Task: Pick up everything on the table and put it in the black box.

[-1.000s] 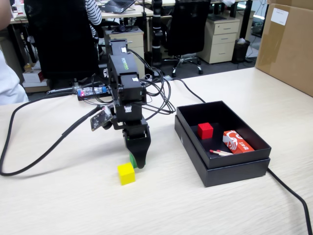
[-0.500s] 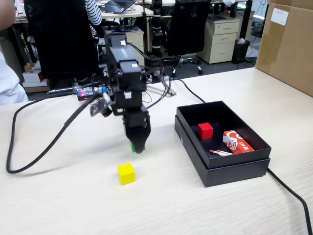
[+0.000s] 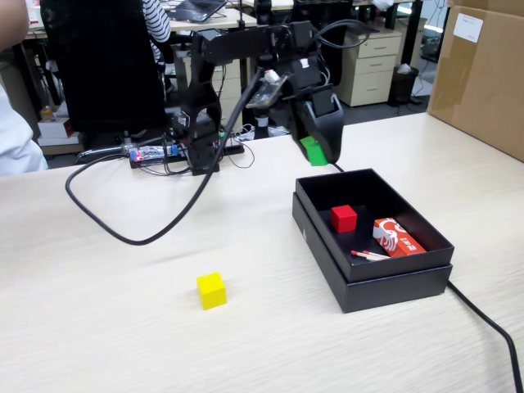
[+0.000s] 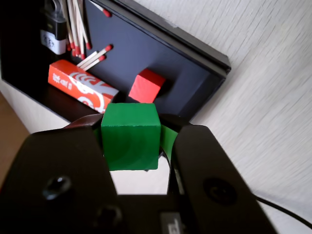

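One of the three cubes is home: the red cube (image 3: 344,218) lies on the floor of the black box (image 3: 318,219), toward its far end, beside a red-and-white printed packet (image 3: 398,237) and a few red-tipped sticks (image 3: 370,255). The second is in transit. The gripper (image 3: 319,152) is clenched on the green cube (image 4: 130,136), holding it in the air just beyond the far corner of the box, not yet over the opening as the fixed view shows it. In the wrist view the cube sits squarely between the two jaws, with the box interior beyond it. By my judgement, carrying it over the rim and letting go is the step in hand.

The yellow cube (image 3: 211,290) is left, alone on the worktop (image 3: 123,327) toward its near edge, well apart from the box and the arm.

Hard to read: the green cube is partly hidden behind a jaw tip in the fixed view. The wrist view crops the box, and a dark metal object in its top corner is too cut off to name. A cardboard carton (image 3: 479,78) at the worktop's right edge is partly out of frame.
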